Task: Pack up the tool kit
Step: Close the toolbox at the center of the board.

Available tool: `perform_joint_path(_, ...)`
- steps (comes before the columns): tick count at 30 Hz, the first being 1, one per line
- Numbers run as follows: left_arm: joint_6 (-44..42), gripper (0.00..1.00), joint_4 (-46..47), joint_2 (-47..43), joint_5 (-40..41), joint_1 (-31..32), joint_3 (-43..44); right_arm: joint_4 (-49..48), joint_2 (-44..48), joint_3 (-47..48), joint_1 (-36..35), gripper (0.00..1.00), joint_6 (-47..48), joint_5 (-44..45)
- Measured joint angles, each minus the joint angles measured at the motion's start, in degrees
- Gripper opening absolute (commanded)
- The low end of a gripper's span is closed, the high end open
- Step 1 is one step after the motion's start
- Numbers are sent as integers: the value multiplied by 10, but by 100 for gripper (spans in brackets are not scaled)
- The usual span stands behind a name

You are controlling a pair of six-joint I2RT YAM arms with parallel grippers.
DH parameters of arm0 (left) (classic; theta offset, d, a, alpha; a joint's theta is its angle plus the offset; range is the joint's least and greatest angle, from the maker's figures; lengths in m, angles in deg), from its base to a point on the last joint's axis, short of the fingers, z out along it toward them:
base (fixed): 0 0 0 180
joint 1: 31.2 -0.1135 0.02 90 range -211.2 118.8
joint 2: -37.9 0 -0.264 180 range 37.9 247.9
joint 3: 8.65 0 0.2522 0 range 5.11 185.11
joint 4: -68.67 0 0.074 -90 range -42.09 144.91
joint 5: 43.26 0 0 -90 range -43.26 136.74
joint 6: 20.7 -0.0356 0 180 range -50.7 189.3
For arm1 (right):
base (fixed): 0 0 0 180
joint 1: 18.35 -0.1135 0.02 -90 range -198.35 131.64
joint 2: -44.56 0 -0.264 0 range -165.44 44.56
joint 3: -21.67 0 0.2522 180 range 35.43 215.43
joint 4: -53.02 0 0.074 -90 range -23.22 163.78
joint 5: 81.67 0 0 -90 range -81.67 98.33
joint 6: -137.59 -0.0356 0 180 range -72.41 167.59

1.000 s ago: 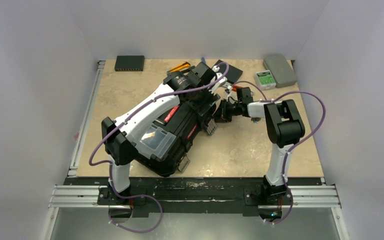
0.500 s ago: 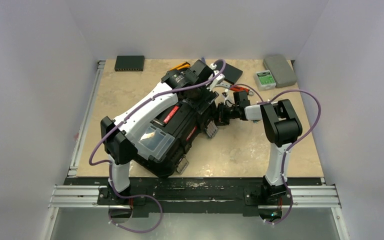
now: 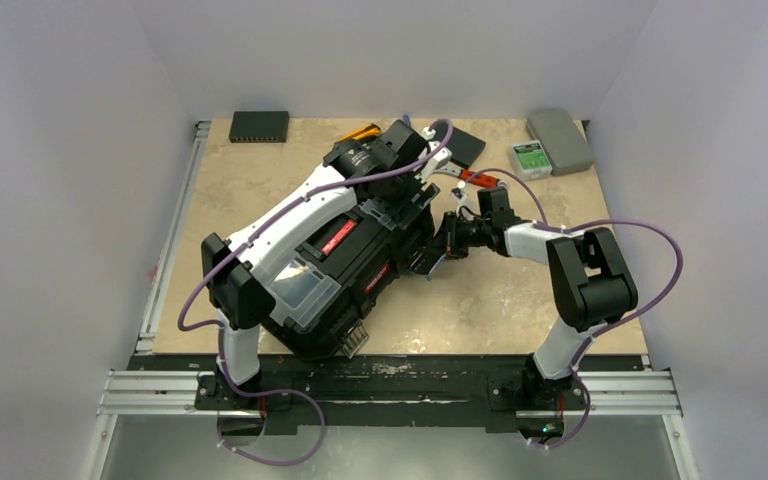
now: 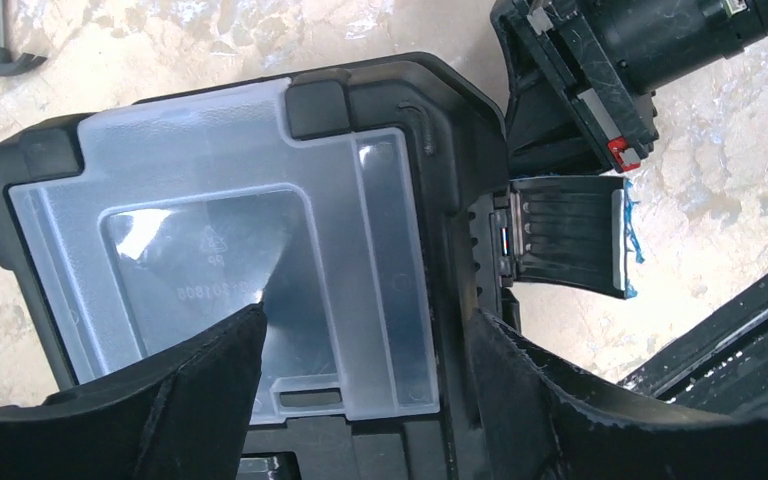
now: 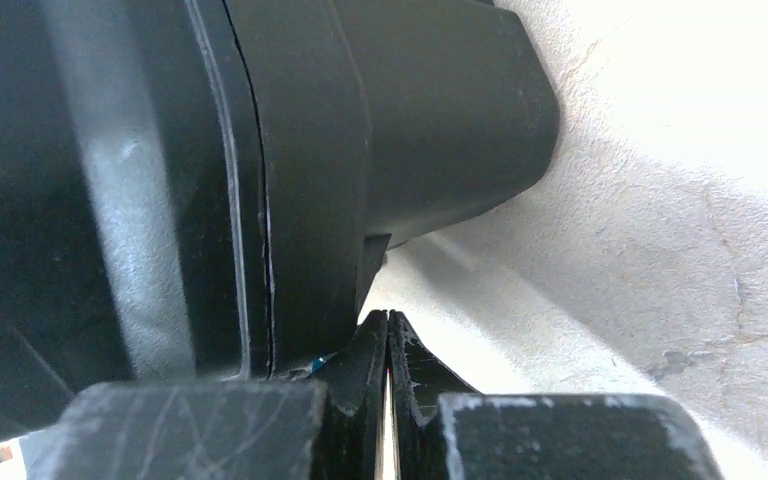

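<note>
The tool kit is a large black toolbox [image 3: 345, 265] lying slantwise mid-table, lid shut, with a red-marked handle [image 3: 338, 237] and a clear lid compartment [image 3: 300, 290]. My left gripper [image 3: 405, 195] hangs over its far end. In the left wrist view the left gripper [image 4: 365, 330] is open and empty, its fingers astride the other clear compartment [image 4: 250, 260]. A side latch [image 4: 565, 235] stands open. My right gripper [image 3: 440, 248] is shut and empty, its tips [image 5: 388, 320] pressed against the toolbox's side wall [image 5: 260, 150] near the table.
A flat black box [image 3: 258, 125] lies at the back left, a grey rounded case [image 3: 560, 140] and a green-labelled box [image 3: 530, 158] at the back right. A yellow-handled tool [image 3: 363, 132], a red-handled tool [image 3: 480, 178] and a black slab [image 3: 462, 146] lie behind the toolbox.
My right arm's elbow swung out to the right and its shut gripper rose a little, still against the toolbox. The toolbox shifted slightly toward the near left. The left arm barely moved.
</note>
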Motion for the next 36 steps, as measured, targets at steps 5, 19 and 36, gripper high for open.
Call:
perform_joint_path(5, 0, 71, -20, 0, 4, 22, 11, 11, 9, -2, -3, 0, -3, 2)
perform_joint_path(19, 42, 53, -55, -17, 3, 87, 21, 14, 67, -23, -12, 0, -33, -26)
perform_joint_path(36, 71, 47, -64, 60, 17, 97, 33, 22, 66, -34, -13, 0, -25, -21)
